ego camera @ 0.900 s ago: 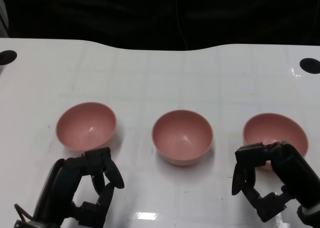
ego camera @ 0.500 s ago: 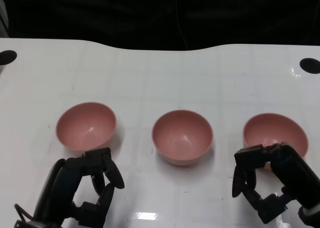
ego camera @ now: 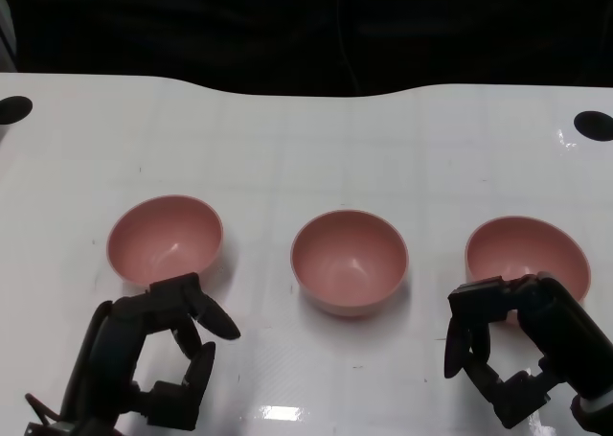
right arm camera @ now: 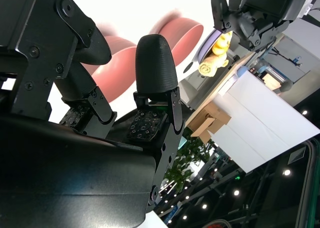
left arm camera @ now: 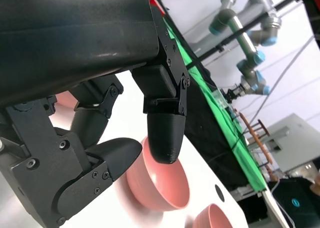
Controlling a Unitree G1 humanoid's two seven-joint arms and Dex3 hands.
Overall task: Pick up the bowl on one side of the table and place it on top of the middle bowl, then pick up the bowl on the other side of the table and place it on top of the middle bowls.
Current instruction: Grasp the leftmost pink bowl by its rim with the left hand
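Note:
Three pink bowls stand in a row on the white table (ego camera: 306, 139): the left bowl (ego camera: 165, 238), the middle bowl (ego camera: 350, 259) and the right bowl (ego camera: 527, 252). My left hand (ego camera: 153, 364) hovers just in front of the left bowl, fingers apart and empty. My right hand (ego camera: 522, 345) sits just in front of the right bowl, its fingers overlapping the near rim, and it holds nothing. The left wrist view shows the middle bowl beyond my fingers (left arm camera: 162, 133), with a second bowl (left arm camera: 212, 218) further off. In the right wrist view pink bowls (right arm camera: 125, 57) appear past the fingers (right arm camera: 155, 62).
Two black round holes (ego camera: 14, 108) (ego camera: 593, 124) mark the table's far corners. The table's far edge curves inward at the middle, with darkness beyond. Bare white surface separates the bowls.
My left hand has spread its fingers wider and shifted slightly toward the left bowl. The right hand and the bowls are unchanged.

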